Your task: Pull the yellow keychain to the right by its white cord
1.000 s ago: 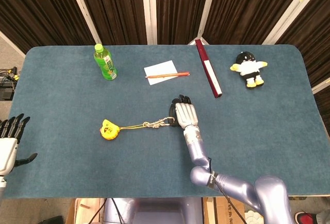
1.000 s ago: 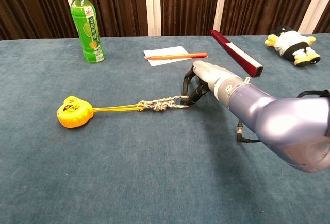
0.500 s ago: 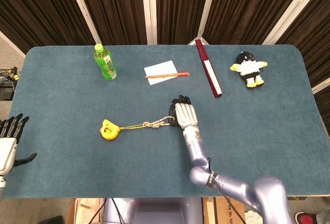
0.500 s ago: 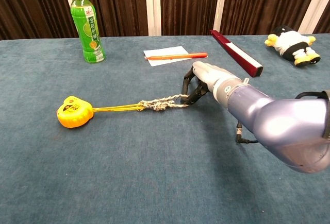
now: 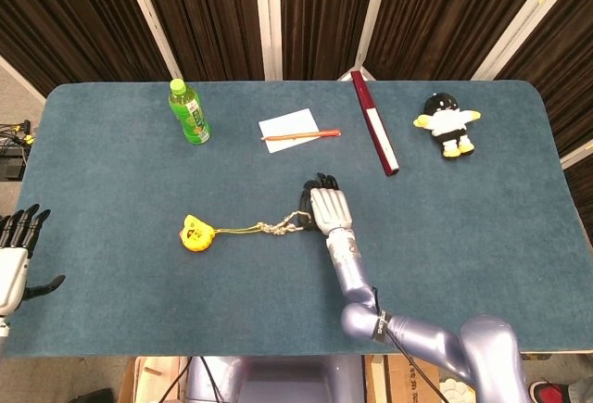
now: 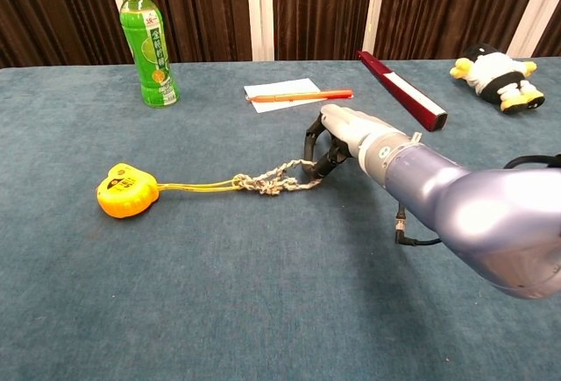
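1. The left hand (image 5: 17,250) hangs off the counter's left edge, near the front corner, its dark fingers spread and nothing in them.
2. The teal carpeted counter (image 5: 482,227) has broad bare cloth along its front and to the right of centre.
3. A green plastic drink bottle (image 5: 189,112) stands upright near the far left, well apart from everything else.
4. The yellow rounded keychain (image 5: 195,234) lies flat left of centre, well in from every edge, with bare surface all round it.
5. From it thin yellow strands lead rightward into the knotted white cord (image 5: 278,226), which lies on the cloth in a slightly wavy line.
6. The right hand (image 5: 327,206) sits at the cord's right end, palm down, dark fingers (image 6: 317,155) curled towards the surface. The chest view shows the cord (image 6: 279,176) running in under the fingers, so they seem to hold it, though the contact itself is hidden.
7. A white paper sheet (image 5: 287,131) lies beyond the hand toward the far edge, with an orange pen (image 5: 302,133) across it.
8. A long dark-red and white box (image 5: 373,133) lies angled at the far centre-right.
9. A black, white and yellow plush toy (image 5: 447,124) rests near the far right corner, leaving the cloth right of the hand free.
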